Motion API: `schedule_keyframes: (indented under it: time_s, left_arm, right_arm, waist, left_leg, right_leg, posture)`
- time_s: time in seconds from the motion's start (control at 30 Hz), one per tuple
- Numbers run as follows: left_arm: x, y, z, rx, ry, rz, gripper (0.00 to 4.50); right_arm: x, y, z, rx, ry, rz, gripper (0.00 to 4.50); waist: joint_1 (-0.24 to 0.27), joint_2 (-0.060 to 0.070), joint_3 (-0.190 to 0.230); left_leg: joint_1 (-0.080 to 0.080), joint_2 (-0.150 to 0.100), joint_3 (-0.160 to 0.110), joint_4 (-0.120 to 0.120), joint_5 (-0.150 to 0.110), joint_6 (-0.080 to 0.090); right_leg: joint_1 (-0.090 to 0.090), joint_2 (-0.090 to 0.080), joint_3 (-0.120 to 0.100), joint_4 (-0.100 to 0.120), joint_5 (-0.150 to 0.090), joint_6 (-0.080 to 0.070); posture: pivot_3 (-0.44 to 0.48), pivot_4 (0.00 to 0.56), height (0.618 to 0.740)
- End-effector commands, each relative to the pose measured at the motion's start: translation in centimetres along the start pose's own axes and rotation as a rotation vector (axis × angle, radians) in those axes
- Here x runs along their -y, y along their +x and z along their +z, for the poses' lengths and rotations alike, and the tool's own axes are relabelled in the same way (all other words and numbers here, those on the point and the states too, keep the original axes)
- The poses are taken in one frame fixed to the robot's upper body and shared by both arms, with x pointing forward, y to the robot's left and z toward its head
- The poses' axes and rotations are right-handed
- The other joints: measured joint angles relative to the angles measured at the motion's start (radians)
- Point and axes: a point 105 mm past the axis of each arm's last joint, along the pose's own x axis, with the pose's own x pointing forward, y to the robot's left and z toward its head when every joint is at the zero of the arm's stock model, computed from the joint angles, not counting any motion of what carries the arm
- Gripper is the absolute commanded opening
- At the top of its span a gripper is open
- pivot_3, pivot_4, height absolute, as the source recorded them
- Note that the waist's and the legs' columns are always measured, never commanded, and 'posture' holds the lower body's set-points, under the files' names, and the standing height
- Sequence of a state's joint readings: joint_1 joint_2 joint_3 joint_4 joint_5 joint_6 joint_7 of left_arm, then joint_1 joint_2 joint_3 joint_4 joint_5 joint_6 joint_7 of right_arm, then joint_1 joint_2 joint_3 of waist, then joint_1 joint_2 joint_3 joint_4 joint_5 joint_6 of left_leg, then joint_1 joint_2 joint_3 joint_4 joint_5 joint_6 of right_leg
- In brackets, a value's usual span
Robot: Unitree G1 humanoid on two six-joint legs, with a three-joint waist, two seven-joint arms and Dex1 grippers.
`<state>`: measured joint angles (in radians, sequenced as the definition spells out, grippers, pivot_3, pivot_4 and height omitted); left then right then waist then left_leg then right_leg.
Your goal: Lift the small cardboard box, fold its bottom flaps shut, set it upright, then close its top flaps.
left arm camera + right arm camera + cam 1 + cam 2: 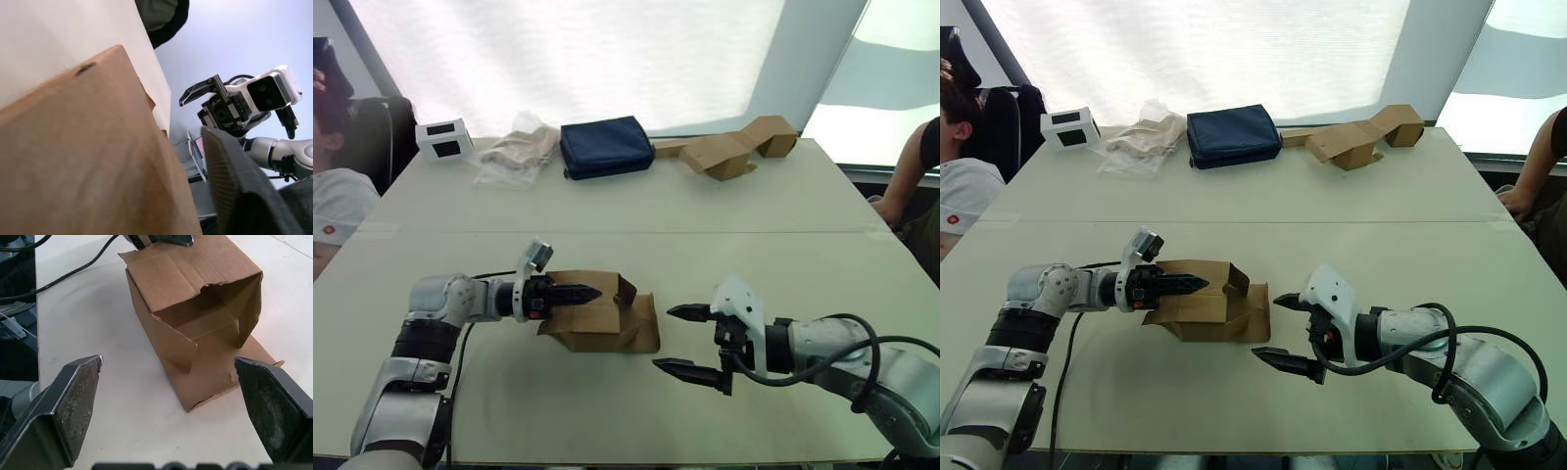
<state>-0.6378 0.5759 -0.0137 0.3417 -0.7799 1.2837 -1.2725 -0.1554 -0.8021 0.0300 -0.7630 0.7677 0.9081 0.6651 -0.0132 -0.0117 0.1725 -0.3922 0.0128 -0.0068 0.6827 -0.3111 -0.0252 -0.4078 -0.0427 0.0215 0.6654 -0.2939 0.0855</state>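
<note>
Right wrist view reveals the small cardboard box (195,318) open inside.

A small, plain brown corrugated cardboard box (186,308) is seen lying on its side at the near centre of the white table, its open end turned right, with unfolded flaps (222,367) spread flat on the tabletop.

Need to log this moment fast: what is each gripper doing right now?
Left gripper: at the small cardboard box; whether its fingers are open or closing cannot be told.
Right gripper: open, empty, facing the box's open end.
</note>
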Motion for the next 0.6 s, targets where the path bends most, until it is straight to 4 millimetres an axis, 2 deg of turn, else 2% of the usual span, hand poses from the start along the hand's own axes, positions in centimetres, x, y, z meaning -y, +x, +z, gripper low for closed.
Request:
schedule_keyframes:
  time_s: [0.03, 0.23, 0.3, 0.43, 0.5, 0.6]
  left_arm:
    - [1.5, 0.3, 0.7, 0.014, 0.042, -0.043, 0.05]
    - [2.3, 0.0, 1.6, 0.051, 0.113, -0.038, 0.02]
    - [2.9, -0.3, 2.5, 0.081, 0.181, -0.032, 0.02]
    - [4.6, -0.8, 4.9, 0.112, 0.37, 0.006, 0.02]
    - [6.0, -0.9, 6.2, 0.116, 0.467, 0.01, 0.02]
    - [8.1, -0.9, 7.7, 0.1, 0.604, 0.014, 0.0]
  right_arm:
    - [-0.8, 0.1, 0.5, 0.019, -0.037, 0.02, 4.5]
    - [-0.6, 0.0, 0.4, 0.029, -0.022, 0.019, 4.5]
    - [0.0, -0.2, 1.3, 0.093, -0.004, -0.006, 4.5]
    - [3.1, -1.2, 4.5, 0.334, 0.056, -0.142, 4.5]
    - [5.3, -1.8, 6.0, 0.437, 0.076, -0.254, 4.5]
    - [8.1, -2.3, 8.0, 0.557, 0.094, -0.394, 3.84]
  waist:
    - [0.001, 0.0, 0.0]
    - [0.001, 0.0, 0.0]
    - [0.0, 0.0, 0.0]
    - [0.0, -0.001, 0.0]
    - [0.001, -0.001, 0.0]
    - [0.0, 0.0, 0.0]
  left_leg:
    - [0.0, 0.0, 0.0, 0.0, 0.0, 0.0]
    - [0.0, 0.0, 0.0, 0.0, 0.0, 0.0]
    - [0.0, 0.0, 0.0, 0.0, 0.0, 0.0]
    - [0.0, 0.001, 0.0, 0.0, 0.0, 0.0]
    - [0.0, 0.0, 0.0, 0.0, 0.0, -0.001]
    - [0.0, 0.0, 0.0, 0.0, 0.0, -0.001]
  right_leg:
    - [0.0, 0.0, 0.0, 0.0, 0.0, 0.0]
    - [0.0, 0.0, 0.0, 0.0, 0.0, 0.0]
    - [0.0, 0.0, 0.0, 0.0, 0.0, 0.0]
    - [0.0, 0.0, 0.0, 0.0, 0.0, 0.0]
    - [0.0, 0.0, 0.0, 0.001, 0.0, 0.0]
    - [0.0, 0.0, 0.0, 0.0, 0.0, 0.0]
  posture:
    - [0.0, 0.15, 0.74]
    - [0.0, 0.15, 0.74]
    - [0.0, 0.15, 0.74]
    - [0.0, 0.15, 0.74]
    - [0.0, 0.15, 0.74]
    - [0.0, 0.15, 0.74]
